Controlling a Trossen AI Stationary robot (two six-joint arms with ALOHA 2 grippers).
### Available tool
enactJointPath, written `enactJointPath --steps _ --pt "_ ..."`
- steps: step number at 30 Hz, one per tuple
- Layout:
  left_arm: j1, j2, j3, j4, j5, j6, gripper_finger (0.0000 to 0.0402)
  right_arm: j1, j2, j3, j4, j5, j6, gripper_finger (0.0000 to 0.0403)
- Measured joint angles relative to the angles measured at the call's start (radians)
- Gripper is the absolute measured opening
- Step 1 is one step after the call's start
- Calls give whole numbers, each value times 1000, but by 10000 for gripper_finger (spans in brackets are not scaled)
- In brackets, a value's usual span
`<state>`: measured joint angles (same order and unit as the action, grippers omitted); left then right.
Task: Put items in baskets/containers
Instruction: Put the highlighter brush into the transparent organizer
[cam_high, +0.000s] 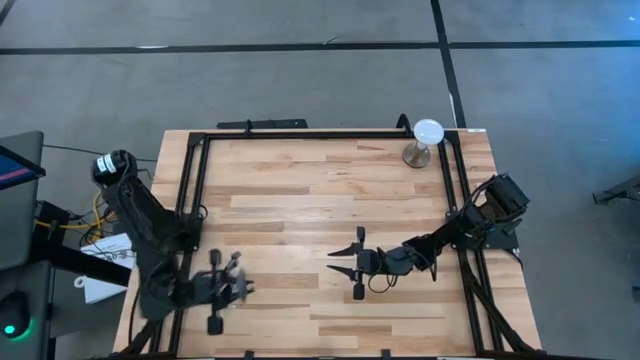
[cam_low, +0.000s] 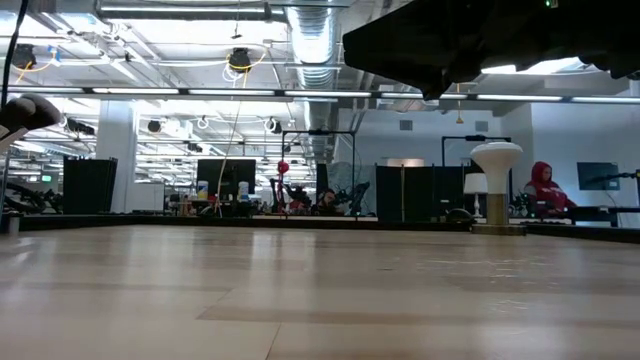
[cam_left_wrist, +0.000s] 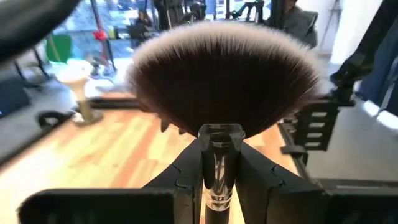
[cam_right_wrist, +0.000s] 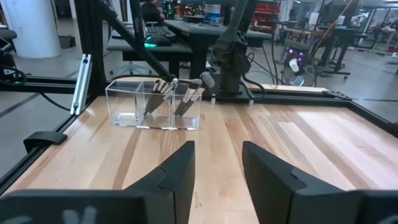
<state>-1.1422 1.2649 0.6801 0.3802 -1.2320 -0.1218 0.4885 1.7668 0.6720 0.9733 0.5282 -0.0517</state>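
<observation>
At the near left corner of the table (cam_high: 330, 180), the left gripper (cam_left_wrist: 219, 163) is clamped on the silver ferrule of the fan brush (cam_left_wrist: 222, 74), its handle hanging down below the fingers and its wide head spread out above, so the brush's long axis lies across the gripper. The clear container (cam_right_wrist: 155, 104) shows only in the right wrist view, standing near that same left side with several brushes (cam_right_wrist: 163, 93) already leaning upright in its compartments; in the high view it cannot be made out against the wood. Judging from this, the container lies close to the left gripper, which is much the nearer arm, and the brush would likely have to be carried handle-down over an open compartment; how exactly the container sits relative to the brush tip cannot be told. Toward the centre-right, the right gripper (cam_right_wrist: 217, 163) hovers over bare wood, fingers apart and holding nothing, facing the container from well apart. The white disc on its stand (cam_high: 424, 140) sits at the far right corner.
</observation>
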Motion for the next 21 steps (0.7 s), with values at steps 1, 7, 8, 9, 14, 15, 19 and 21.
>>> enactJointPath --steps 1,7,8,9,14,15,19,21 --pt "31 -15 -15 3 48 -20 67 0 0 0 0 0 0 122" --pt "273 -76 -115 -1 408 -126 67 0 0 0 0 0 0 121" --pt "299 -84 -129 1 430 -138 67 0 0 0 -1 0 0 121" --pt "321 -95 -146 1 432 -155 67 0 0 0 -3 0 0 121" --pt "315 -205 -216 -57 431 -235 67 0 0 0 -27 0 0 121" --pt "294 -238 -229 -69 431 -249 67 0 0 0 -30 1 0 121" --pt "186 -345 -282 -69 357 -261 67 1 0 0 -31 1 0 121" --pt "122 -374 -312 -74 266 -258 67 1 0 0 -31 1 0 121"
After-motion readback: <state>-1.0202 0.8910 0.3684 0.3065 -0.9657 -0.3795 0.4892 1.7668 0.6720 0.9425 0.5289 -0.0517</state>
